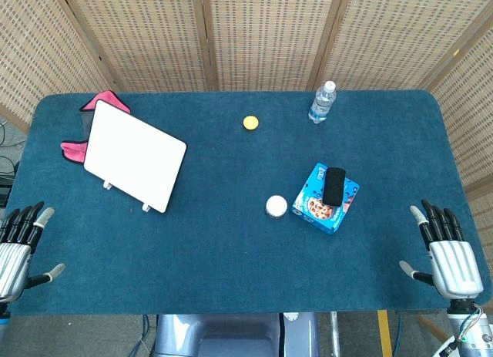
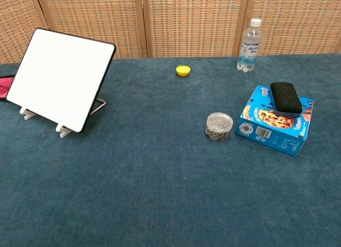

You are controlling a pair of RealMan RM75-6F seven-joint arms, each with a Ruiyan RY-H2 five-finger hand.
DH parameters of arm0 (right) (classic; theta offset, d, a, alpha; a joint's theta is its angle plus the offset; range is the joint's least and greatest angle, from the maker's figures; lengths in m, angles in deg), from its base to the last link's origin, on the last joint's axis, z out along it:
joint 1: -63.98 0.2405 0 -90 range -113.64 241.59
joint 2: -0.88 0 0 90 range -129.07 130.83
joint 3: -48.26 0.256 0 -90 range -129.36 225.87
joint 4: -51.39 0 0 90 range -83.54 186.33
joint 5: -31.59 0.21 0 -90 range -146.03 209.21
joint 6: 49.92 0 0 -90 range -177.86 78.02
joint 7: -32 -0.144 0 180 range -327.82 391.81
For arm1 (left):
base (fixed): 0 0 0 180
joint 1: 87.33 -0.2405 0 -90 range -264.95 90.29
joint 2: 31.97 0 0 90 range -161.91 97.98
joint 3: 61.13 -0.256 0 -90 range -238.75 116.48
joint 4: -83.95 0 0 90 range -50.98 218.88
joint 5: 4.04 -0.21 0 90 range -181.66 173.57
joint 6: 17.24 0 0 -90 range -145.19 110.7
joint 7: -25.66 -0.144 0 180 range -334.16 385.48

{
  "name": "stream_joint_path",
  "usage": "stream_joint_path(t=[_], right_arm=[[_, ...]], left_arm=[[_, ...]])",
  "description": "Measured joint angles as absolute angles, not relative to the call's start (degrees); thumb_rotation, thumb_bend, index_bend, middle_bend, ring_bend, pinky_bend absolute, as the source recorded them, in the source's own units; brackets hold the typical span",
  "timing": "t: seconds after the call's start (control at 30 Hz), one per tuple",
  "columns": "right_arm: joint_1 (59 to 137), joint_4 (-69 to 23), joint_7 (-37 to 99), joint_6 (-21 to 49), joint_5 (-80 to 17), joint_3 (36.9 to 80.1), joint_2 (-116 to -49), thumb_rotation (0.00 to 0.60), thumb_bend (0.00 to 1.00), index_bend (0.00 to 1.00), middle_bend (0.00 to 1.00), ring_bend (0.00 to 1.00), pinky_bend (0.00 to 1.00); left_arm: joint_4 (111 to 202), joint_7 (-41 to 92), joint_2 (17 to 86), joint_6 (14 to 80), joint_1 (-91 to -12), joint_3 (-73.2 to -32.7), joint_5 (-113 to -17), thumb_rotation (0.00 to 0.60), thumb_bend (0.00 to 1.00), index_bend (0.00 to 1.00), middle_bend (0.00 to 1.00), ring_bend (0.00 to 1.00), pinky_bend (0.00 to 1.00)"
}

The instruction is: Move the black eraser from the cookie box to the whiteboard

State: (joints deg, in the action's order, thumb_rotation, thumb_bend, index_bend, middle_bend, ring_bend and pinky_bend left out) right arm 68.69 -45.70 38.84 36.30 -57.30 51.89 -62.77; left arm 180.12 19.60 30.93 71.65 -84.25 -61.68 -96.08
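The black eraser (image 1: 333,186) (image 2: 286,98) lies on top of the blue cookie box (image 1: 314,206) (image 2: 266,124) at the right of the table. The whiteboard (image 1: 135,157) (image 2: 61,79) stands tilted on its stand at the left. My right hand (image 1: 447,253) hovers over the table's near right edge, fingers spread, holding nothing, well to the right of the box. At the near left edge my left hand (image 1: 19,245) hovers the same way, empty. Neither hand shows in the chest view.
A small round jar (image 1: 276,206) (image 2: 219,126) stands just left of the cookie box. A yellow cup (image 1: 250,122) (image 2: 183,71) and a water bottle (image 1: 323,102) (image 2: 249,45) sit toward the far edge. A pink cloth (image 1: 94,110) lies behind the whiteboard.
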Motion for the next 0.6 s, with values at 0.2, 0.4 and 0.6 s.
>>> stream_joint_path(t=[0.2, 0.4, 0.6], right_arm=[[69.1, -45.3, 40.3, 35.5, -56.3, 52.3, -63.0, 0.6, 0.0, 0.0, 0.0, 0.0, 0.0], [72.2, -44.1, 40.8, 31.5, -56.5, 53.0, -62.2, 0.6, 0.0, 0.0, 0.0, 0.0, 0.0], [80.9, -37.1, 37.7, 25.7, -64.1, 53.9, -61.5, 0.6, 0.0, 0.04, 0.0, 0.0, 0.0]], left_arm=[[180.5, 18.2, 31.1, 70.9, -84.1, -61.8, -95.7, 0.6, 0.0, 0.0, 0.0, 0.0, 0.0], [181.2, 16.4, 31.5, 69.2, -83.5, -60.9, -93.3, 0.6, 0.0, 0.0, 0.0, 0.0, 0.0], [181.6, 14.4, 32.3, 67.8, -82.7, -59.6, -90.7, 0.6, 0.0, 0.0, 0.0, 0.0, 0.0]])
